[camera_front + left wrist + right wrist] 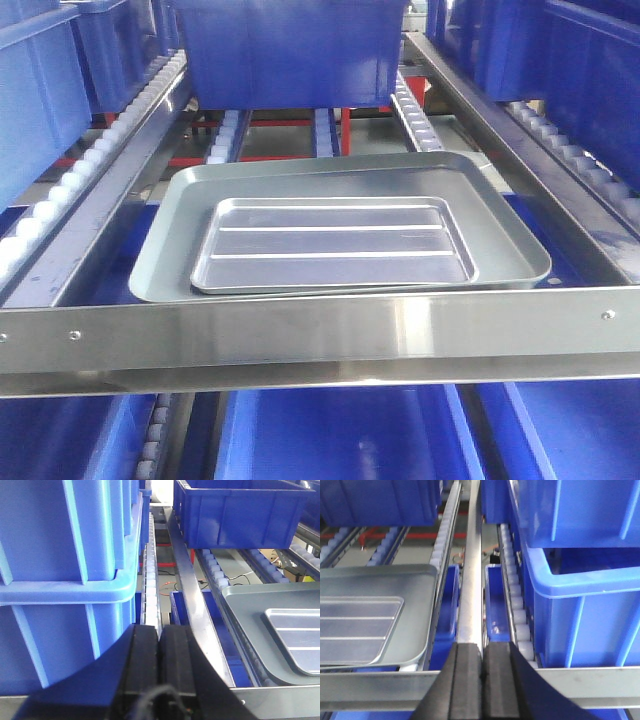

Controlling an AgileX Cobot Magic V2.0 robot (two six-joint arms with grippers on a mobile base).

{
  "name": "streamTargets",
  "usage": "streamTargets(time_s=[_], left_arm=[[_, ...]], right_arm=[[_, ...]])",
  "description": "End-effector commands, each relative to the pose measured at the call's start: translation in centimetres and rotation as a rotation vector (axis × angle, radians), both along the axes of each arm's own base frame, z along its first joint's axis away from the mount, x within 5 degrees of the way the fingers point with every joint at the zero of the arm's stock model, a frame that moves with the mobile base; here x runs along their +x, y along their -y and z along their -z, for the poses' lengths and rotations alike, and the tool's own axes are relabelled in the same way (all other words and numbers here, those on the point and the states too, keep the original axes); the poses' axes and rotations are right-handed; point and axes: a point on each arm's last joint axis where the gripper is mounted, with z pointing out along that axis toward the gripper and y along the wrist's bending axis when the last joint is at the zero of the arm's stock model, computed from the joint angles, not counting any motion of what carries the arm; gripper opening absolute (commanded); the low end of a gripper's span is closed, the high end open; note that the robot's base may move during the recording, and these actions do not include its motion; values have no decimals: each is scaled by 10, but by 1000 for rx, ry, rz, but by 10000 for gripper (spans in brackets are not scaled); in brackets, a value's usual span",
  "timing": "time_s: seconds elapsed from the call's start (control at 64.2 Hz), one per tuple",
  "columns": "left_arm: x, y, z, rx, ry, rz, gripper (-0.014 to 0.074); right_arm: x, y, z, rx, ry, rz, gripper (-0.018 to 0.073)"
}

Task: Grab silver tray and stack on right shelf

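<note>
Left end effector [159,667] closed, silver tray [296,639] to its right

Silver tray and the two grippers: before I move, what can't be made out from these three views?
- Silver tray: whole only in the front view; each wrist view's edge cuts it off.
- Left gripper and right gripper: fingers pressed together; absent from the front view.
- Silver tray: underside and supporting rollers hidden by the tray itself.
- Front bar: hides the tray's near-edge support.

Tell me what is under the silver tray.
The silver tray rests on the roller rack. Whatever lies beneath the silver tray's floor is covered; blue bins show lower down.
</note>
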Motion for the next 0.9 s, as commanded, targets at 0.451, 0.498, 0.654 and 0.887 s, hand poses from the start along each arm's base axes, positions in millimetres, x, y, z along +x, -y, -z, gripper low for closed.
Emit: streamTargets(time_s=[0.451, 0.498, 0.654, 0.887], left_arm=[[0, -1, 0, -20, 76, -15, -91], [0, -1, 0, -20, 76, -15, -91], [0, -1, 0, -20, 76, -15, -91], [0, -1, 0, -20, 76, -15, -91]], right_arm=[[-6, 0, 17, -22, 164, 5, 57], [-6, 0, 17, -22, 164, 5, 57], [-6, 0, 17, -22, 164, 5, 57], [-6, 0, 17, -22, 164, 5, 57]])
